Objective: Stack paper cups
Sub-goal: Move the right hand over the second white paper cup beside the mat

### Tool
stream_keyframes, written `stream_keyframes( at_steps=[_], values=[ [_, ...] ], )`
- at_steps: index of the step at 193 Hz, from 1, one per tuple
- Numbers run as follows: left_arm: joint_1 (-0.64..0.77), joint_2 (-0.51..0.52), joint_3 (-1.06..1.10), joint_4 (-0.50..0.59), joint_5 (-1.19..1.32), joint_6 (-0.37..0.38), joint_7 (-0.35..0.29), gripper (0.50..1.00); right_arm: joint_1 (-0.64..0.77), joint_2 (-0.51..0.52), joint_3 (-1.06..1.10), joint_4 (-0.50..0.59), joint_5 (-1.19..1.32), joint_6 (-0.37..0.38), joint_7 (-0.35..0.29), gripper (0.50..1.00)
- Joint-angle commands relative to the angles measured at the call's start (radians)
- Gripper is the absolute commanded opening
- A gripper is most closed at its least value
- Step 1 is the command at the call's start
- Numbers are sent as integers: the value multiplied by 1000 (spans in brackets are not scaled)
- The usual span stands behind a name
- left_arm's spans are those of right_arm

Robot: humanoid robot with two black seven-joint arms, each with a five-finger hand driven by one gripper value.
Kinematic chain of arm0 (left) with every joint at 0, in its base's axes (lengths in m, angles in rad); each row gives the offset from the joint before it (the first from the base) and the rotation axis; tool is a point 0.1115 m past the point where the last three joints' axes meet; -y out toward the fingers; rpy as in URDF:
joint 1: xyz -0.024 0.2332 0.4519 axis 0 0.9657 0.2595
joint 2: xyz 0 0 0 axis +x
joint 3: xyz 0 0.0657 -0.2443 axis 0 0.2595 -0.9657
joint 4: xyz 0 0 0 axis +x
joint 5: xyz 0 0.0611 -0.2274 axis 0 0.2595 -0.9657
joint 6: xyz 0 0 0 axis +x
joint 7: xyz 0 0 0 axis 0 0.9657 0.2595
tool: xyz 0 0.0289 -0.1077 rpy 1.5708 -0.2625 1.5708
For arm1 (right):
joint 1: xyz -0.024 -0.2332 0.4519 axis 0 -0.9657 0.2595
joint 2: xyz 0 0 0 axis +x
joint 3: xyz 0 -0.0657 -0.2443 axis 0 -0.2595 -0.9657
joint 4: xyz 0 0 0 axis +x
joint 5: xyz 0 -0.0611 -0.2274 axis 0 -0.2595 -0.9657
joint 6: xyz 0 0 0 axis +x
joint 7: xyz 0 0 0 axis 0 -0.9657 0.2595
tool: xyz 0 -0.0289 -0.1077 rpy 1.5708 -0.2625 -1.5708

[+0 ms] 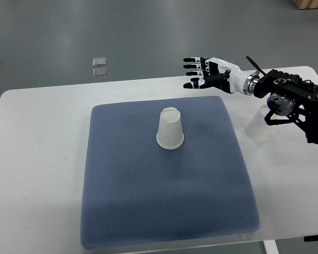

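Note:
One white paper cup stands upside down near the middle of the blue mat. A second white paper cup stands on the white table to the right of the mat, partly hidden under my right forearm. My right hand hovers above the table's far edge, beyond the mat's back right corner, fingers spread and holding nothing. It is well apart from both cups. My left arm does not show.
The white table extends around the mat on all sides. Two small clear squares lie on the grey floor beyond the table's far edge.

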Motion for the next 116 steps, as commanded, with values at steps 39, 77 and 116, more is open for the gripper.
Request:
stream_keyframes(
  at_steps=[39, 77, 116],
  values=[
    [-2, 0, 0, -7, 2, -2, 0, 1000, 545, -121, -693, 220, -88, 147, -65, 926],
    [-2, 0, 0, -7, 0, -2, 0, 1000, 803, -104, -872, 375, -133, 261, -111, 930],
    [-2, 0, 0, -5, 2, -2, 0, 1000, 1011, -84, -961, 556, -219, 261, -120, 932]
  ],
)
